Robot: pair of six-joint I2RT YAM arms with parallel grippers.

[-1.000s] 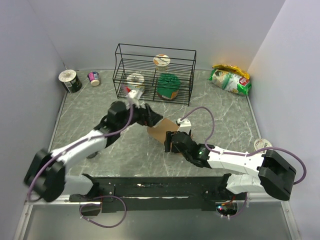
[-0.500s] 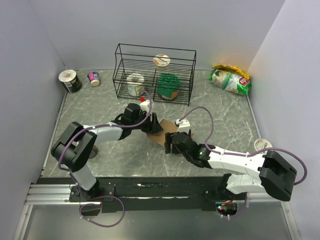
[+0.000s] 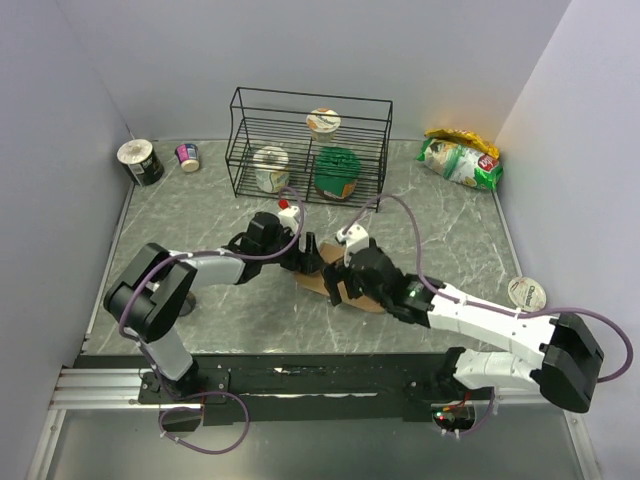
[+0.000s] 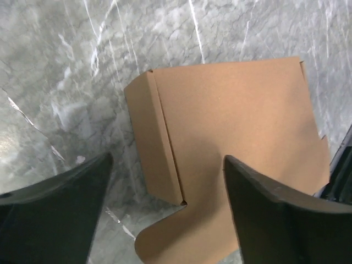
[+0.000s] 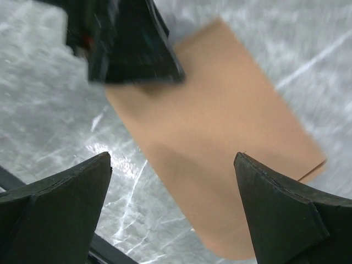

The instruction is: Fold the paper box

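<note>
1. A flat, plain brown cardboard die-cut box sheet (image 4: 231, 126) lies on the grey marbled table (image 3: 180, 215), directly beneath both my grippers.
2. My left gripper (image 4: 168, 159) is spread wide and holds nothing. A narrow creased side flap lies below, between its fingers.
3. My right gripper (image 5: 173, 157) is also wide open and empty, above the sheet's other end.
4. I judge the sheet light and thin, bending easily at its creases and likely to slide on the smooth stone.
5. I would pinch a flap edge near its crease while the other gripper pins the main panel.
</note>
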